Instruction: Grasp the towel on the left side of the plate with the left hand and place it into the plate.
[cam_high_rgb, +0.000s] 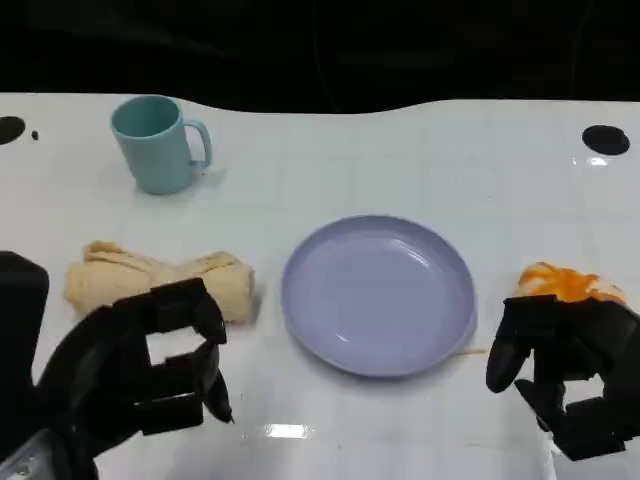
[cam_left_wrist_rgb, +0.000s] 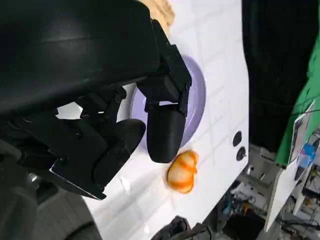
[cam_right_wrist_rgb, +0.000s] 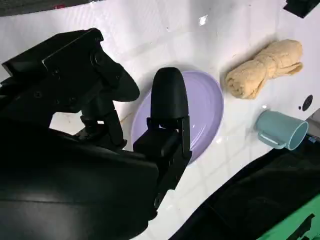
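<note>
The rolled beige towel (cam_high_rgb: 160, 283) lies on the white counter (cam_high_rgb: 400, 160) just to the left of the lavender plate (cam_high_rgb: 378, 293), near its rim but apart from it, with its long axis running across the robot's front. Lying that way, it offers its whole length to a hand coming down from above.

The left hand (cam_high_rgb: 150, 365) hangs on the near side of the towel, close to it, fingers only slightly apart and holding nothing. No frame shows contact with the cloth, so the grasp looks not yet begun. Its narrow gap seems too small to span the roll's thickness without opening further.

The right hand (cam_high_rgb: 565, 365) sits low at the right, in front of an orange object (cam_high_rgb: 565, 283) that may be a peeled tangerine or a crumpled orange cloth; I cannot tell which. Its fingers are loosely apart and carry nothing, and it stands off the plate's right rim, which leaves the dish free for the drop.

A teal mug (cam_high_rgb: 157, 143) stands farther back, behind the towel and well apart from it, so it should not hinder the reach.

The plate holds nothing, so the towel's move is all still ahead: reach forward, close on the roll, lift, carry right.
</note>
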